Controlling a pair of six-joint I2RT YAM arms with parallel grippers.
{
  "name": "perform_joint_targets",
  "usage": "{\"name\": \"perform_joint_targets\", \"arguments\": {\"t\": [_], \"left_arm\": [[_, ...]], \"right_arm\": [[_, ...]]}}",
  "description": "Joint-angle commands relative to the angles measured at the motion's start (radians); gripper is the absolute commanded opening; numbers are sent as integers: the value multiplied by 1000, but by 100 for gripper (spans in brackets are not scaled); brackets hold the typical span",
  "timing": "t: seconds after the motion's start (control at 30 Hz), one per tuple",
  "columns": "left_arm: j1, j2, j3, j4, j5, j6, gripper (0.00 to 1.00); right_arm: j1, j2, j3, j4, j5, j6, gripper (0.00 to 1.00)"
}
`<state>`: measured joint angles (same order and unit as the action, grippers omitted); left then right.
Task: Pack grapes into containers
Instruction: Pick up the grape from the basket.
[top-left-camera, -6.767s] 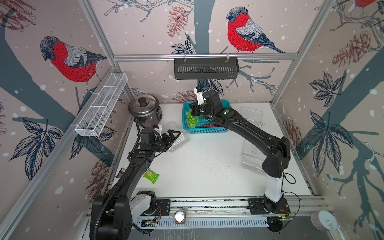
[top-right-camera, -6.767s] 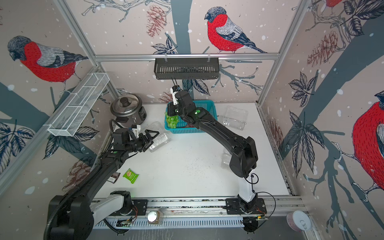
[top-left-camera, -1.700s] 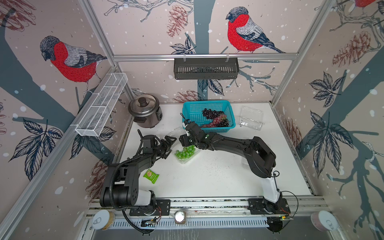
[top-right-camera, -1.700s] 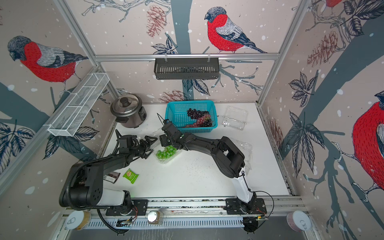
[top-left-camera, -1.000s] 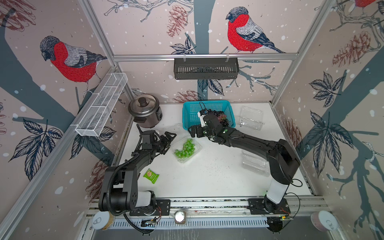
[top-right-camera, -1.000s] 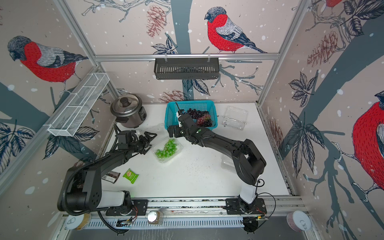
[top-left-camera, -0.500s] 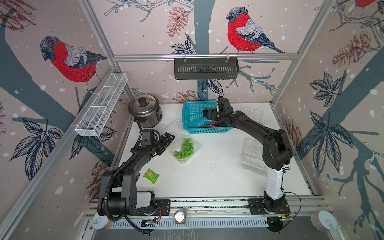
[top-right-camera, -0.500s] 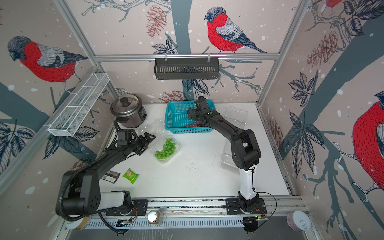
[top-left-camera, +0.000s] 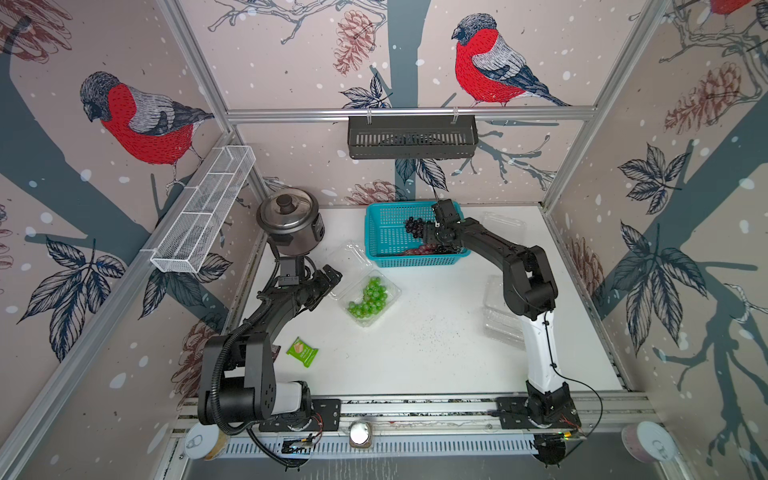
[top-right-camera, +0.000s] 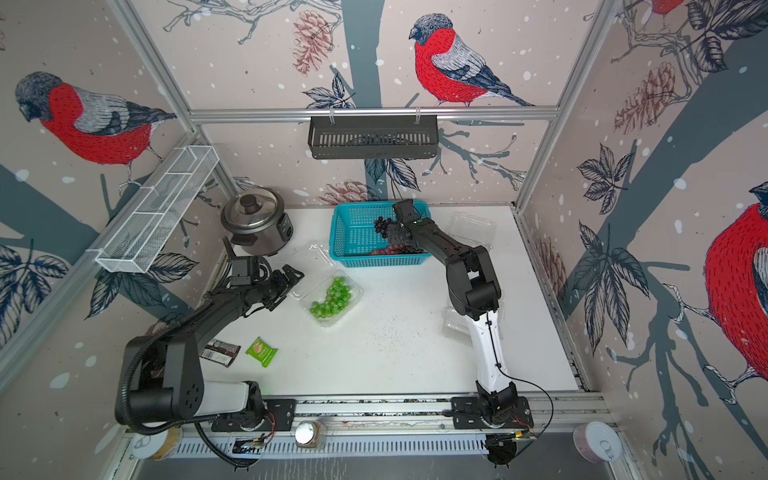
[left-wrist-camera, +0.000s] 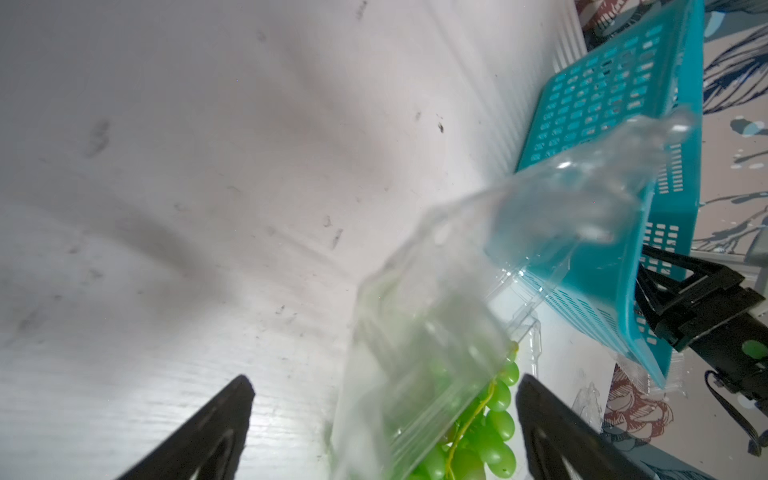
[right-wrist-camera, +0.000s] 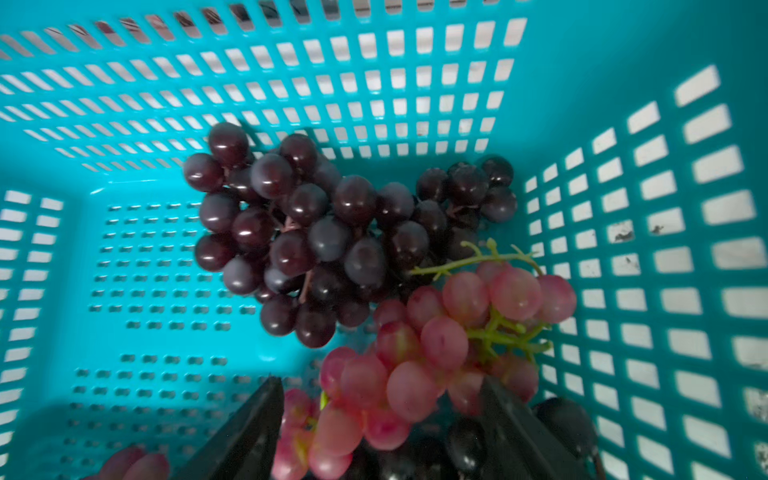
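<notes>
A green bunch of grapes (top-left-camera: 368, 297) (left-wrist-camera: 494, 428) lies in an open clear container (top-left-camera: 395, 286) left of mid-table. My left gripper (top-left-camera: 326, 289) (left-wrist-camera: 384, 382) stands open beside it, its fingers either side of the raised lid (left-wrist-camera: 457, 291). My right gripper (top-left-camera: 432, 245) (right-wrist-camera: 380, 382) reaches down into the teal basket (top-left-camera: 386, 259). Its fingers flank a red bunch (right-wrist-camera: 440, 345), close against it and partly open. A dark purple bunch (right-wrist-camera: 316, 232) (top-right-camera: 382, 225) lies just beyond. More dark grapes sit under the red ones.
A steel rice cooker (top-left-camera: 289, 224) stands at the back left. One clear container (top-left-camera: 505, 222) sits at the back right and another (top-left-camera: 498, 320) lies beside the right arm. A green snack packet (top-left-camera: 302, 352) and a dark wrapper (top-right-camera: 220, 351) lie near the left arm's base.
My right arm swung from beside the green grapes' container back into the basket and came down over the red bunch, jaws opening. The left gripper stayed open by the lid.
</notes>
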<state>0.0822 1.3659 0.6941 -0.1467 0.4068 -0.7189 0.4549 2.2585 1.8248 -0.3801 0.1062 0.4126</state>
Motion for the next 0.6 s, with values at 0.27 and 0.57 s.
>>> {"name": "perform_joint_targets", "arguments": {"t": [0.27, 0.57], "left_arm": [[-24, -72, 88, 11, 27, -19, 98], [-239, 88, 247, 113, 49, -95, 98]], "right_arm": [[-21, 65, 10, -7, -63, 12, 68], [-43, 9, -102, 242, -367, 136, 52]]}}
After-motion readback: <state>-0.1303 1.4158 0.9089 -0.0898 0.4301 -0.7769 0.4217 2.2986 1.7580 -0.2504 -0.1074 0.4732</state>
